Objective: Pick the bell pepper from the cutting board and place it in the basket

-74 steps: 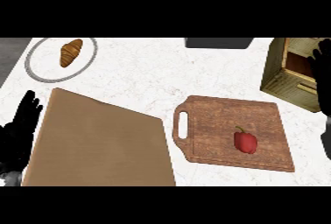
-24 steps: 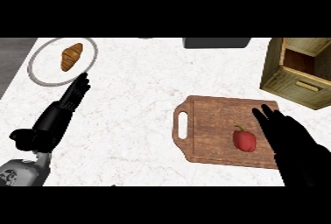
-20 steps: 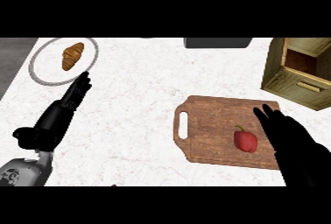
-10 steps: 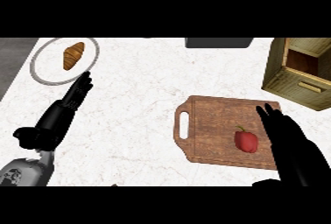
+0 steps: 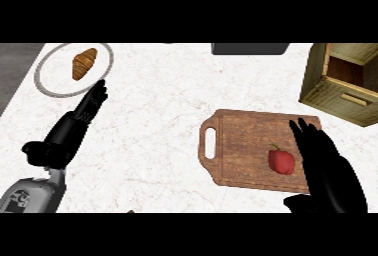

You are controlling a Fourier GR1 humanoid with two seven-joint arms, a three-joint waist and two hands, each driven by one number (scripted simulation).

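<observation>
One red bell pepper [image 5: 281, 161] lies on the wooden cutting board [image 5: 240, 145], right of centre. Right hand [image 5: 327, 167] just beside it on the right, fingers straight, holding nothing. Left hand [image 5: 76, 127] open too, resting far left near the plate [image 5: 52, 80] with a croissant [image 5: 84, 63]. Basket [image 5: 343, 85] stands at far right. Risk: pepper is rounded; fingers closing from one side could roll it across the board before the thumb gets round it.
</observation>
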